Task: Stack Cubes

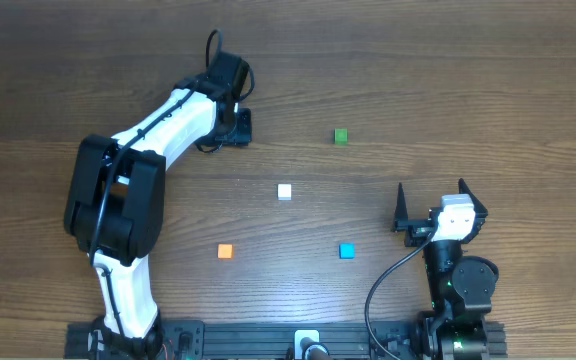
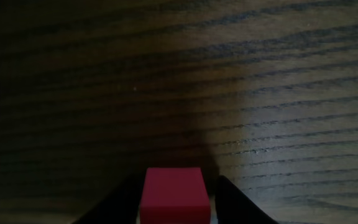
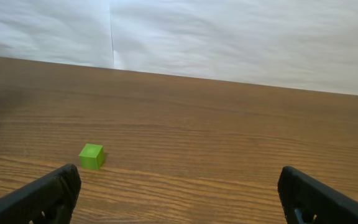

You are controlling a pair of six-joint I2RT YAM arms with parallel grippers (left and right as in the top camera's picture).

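A red cube point(image 2: 174, 190) sits between the fingers of my left gripper point(image 2: 176, 208), which is closing on it low over the wood. From above, that gripper point(image 1: 238, 122) is a little left of the middle of the table. A green cube point(image 1: 341, 136) lies a little right of centre, and the right wrist view shows the green cube point(image 3: 92, 156) ahead of my right gripper point(image 3: 179, 193). A white cube point(image 1: 285, 191) lies mid-table. An orange cube point(image 1: 225, 251) and a blue cube point(image 1: 346, 250) lie nearer the front. My right gripper point(image 1: 433, 208) stands open at the right with nothing in it.
The wooden table point(image 1: 488, 90) has bare surface at the far right and far left. A white wall point(image 3: 229, 37) rises behind the table's far edge. The left arm's white link point(image 1: 168, 120) slants over the left part of the table.
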